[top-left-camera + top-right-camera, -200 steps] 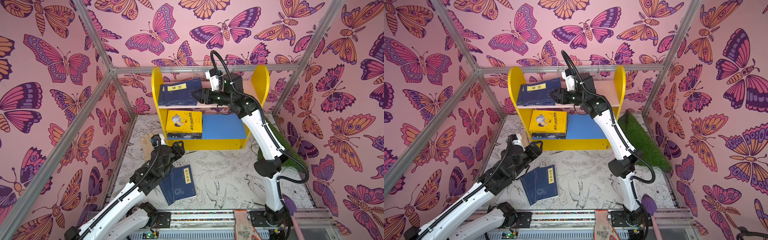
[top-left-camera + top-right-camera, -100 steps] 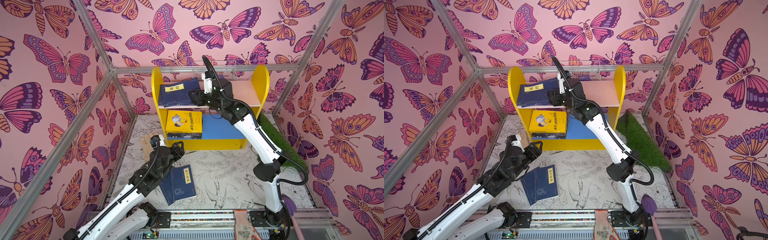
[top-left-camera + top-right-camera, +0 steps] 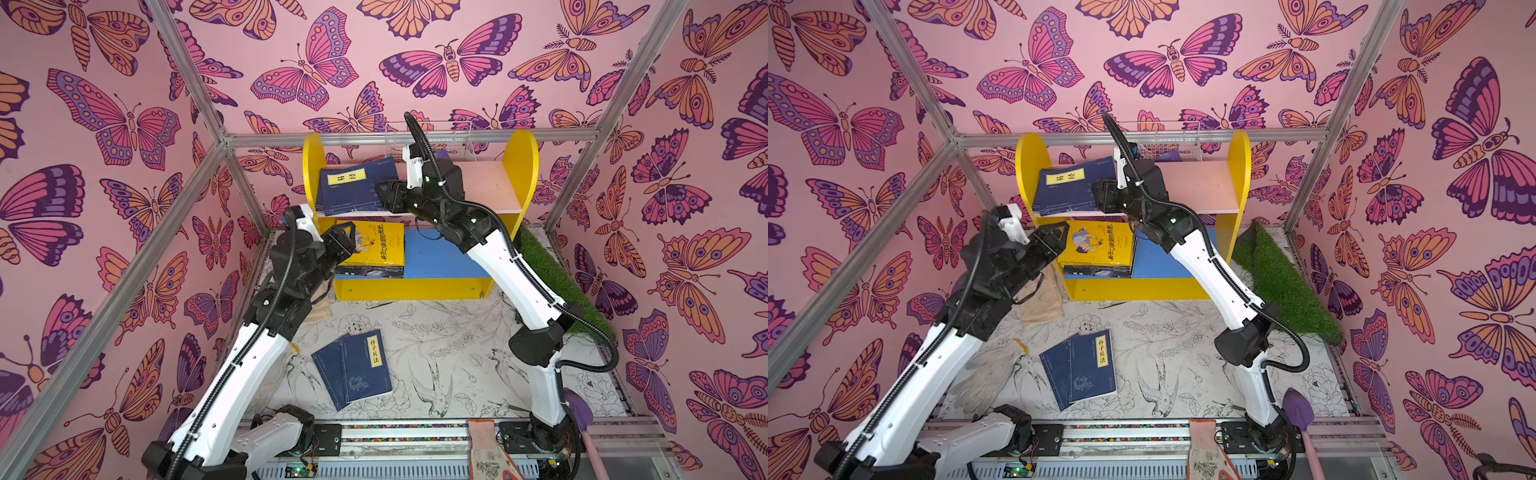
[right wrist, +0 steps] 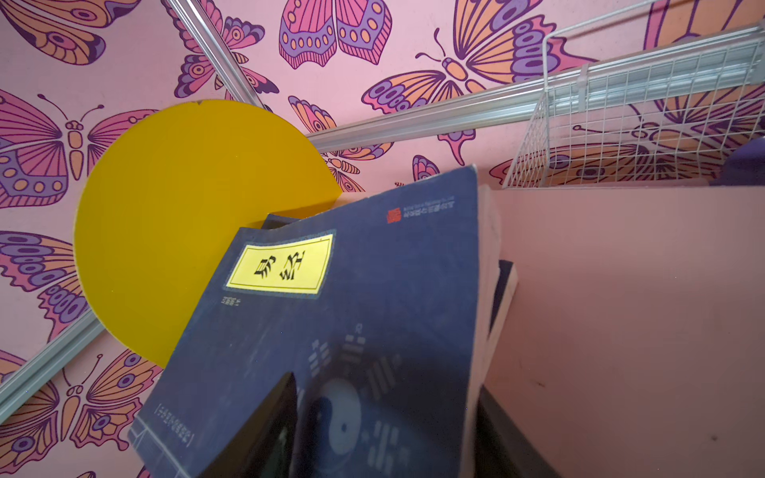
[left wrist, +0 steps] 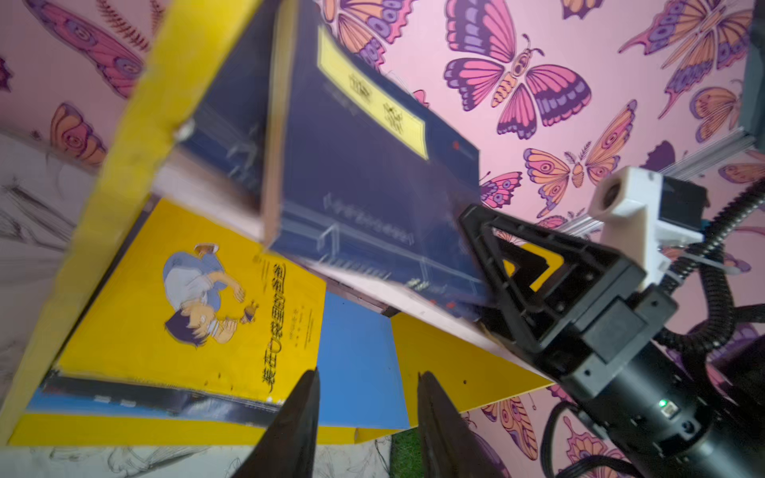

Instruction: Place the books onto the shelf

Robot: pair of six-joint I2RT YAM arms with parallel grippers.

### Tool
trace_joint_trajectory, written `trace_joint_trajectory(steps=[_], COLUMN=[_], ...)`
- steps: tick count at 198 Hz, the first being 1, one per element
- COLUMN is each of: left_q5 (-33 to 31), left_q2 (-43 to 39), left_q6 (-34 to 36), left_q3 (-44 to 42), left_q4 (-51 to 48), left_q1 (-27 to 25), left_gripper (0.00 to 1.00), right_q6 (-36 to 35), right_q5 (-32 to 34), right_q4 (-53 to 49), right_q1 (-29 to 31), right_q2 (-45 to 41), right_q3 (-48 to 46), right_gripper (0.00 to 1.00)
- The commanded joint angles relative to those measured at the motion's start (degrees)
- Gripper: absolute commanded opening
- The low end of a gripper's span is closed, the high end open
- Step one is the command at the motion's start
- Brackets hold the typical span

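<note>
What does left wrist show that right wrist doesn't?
Only left wrist: the yellow cartoon book lying on the blue lower board, the left gripper with jaws apart and empty, and the right gripper seen from outside, part open against the navy book at its edge.
Only right wrist: the white wire basket, the bare pink top of the upper board, and the yin-yang print on the navy cover.
Both: the navy book with its yellow title label on the upper tier, and the yellow side panel.
</note>
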Motion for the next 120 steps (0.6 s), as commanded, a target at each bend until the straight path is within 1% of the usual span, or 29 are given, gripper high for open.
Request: trace_joint_trajectory(steps=[1, 43, 54, 96, 100, 120], left_q5=[3.39, 1.68, 1.33, 0.7, 0.72, 1.21], left_q2=[3.45, 5.44, 5.89, 6.51, 8.55, 10.02], left_q6=[3.44, 4.18, 4.29, 5.09, 5.35, 6.15], left_q3=[4.37, 6.82, 7.3, 9.76, 10.22, 12.54], left_q4=[-5.62, -6.77, -7.36, -8.26, -8.37, -9.71], left_q1=[0.55, 0.73, 1.24, 3.3, 3.44, 4.42], left_gripper=[0.3, 0.28, 0.25, 0.24, 0.24, 0.22], right_q6=[0.63, -0.51, -0.84, -1.64, -1.78, -2.09], right_q5=[-1.5, -3.54, -3.84, -4.3, -4.29, -4.05], right_q4=[-5.64, -5.32, -5.18, -5.09, -4.99, -4.68], right_q1=[0.85, 0.86, 0.85, 0.9, 0.89, 0.87], right_q2=[-0.64, -1.37, -1.53, -2.13, -2.22, -2.74], right_q3=[-2.97, -3.97, -4.16, -5.26, -5.43, -6.49], right_gripper=[0.62, 0.63, 0.63, 0.64, 0.64, 0.64])
